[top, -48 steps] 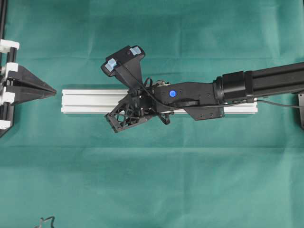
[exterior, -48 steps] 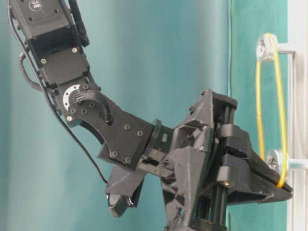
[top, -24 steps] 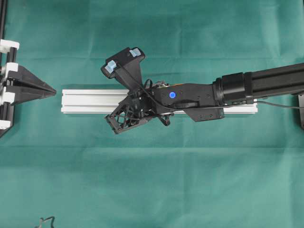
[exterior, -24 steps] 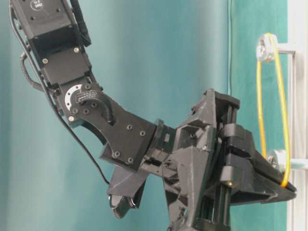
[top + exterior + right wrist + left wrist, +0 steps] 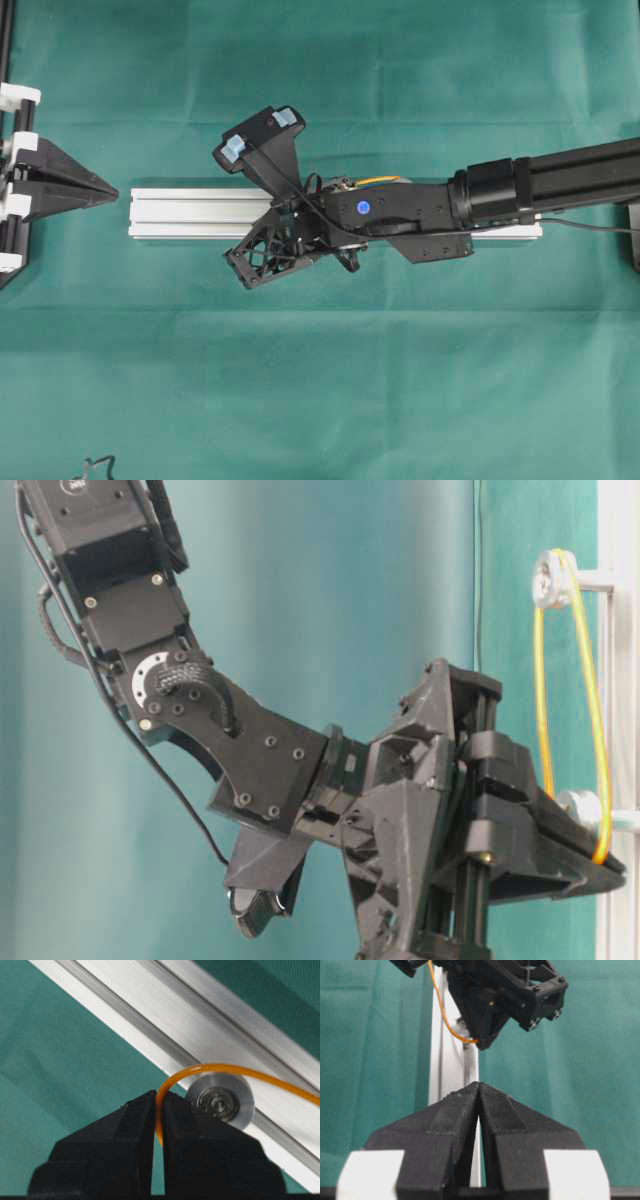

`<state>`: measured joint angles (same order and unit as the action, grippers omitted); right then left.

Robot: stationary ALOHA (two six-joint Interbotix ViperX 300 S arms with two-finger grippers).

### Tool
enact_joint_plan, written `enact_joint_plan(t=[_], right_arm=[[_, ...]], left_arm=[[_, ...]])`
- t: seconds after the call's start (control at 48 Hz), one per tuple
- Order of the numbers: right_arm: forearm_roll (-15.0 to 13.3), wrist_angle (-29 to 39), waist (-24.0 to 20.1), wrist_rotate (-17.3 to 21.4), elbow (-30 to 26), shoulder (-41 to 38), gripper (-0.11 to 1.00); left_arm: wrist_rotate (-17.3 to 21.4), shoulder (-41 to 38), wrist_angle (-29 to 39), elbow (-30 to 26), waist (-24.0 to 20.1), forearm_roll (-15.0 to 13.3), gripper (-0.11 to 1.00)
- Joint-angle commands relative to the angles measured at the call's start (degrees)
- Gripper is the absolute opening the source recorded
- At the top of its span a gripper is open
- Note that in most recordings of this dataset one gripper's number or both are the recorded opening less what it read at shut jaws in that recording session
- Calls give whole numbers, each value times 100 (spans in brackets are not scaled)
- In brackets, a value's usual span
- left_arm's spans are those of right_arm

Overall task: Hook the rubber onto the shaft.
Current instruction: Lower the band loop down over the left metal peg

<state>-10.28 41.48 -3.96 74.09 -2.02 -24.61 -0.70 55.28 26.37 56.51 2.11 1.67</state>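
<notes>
your right gripper (image 5: pixel 157 1105) pinches the orange rubber band (image 5: pixel 210 1071), stretched round the silver shaft (image 5: pixel 220 1101) on the rail (image 5: pixel 190 213) (top end looped over an upper pulley (image 5: pixel 548 578)), while your left gripper (image 5: pixel 479 1091) sits closed, empty.

The right arm (image 5: pixel 500 190) is built of black blocks, marked by a blue dot (image 5: pixel 361 207), studded with silver screws (image 5: pixel 153 583) and trailed by black cables (image 5: pixel 170 780); white blocks (image 5: pixel 370 1172) flank the left tool (image 5: pixel 479 1091).

Green cloth (image 5: pixel 320 380) under everything.
</notes>
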Motion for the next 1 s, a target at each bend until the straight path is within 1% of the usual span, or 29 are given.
enact_joint_plan(t=[0.0, 0.396, 0.979], right_arm=[[9, 79, -88, 18, -53, 167, 6], [9, 185, -149, 97, 457, 606, 6], [-9, 185, -167, 88, 1151, 1116, 6]], left_arm=[[9, -44, -18, -185, 18, 9, 0], [9, -35, -18, -185, 18, 9, 0], [18, -44, -18, -185, 18, 9, 0]])
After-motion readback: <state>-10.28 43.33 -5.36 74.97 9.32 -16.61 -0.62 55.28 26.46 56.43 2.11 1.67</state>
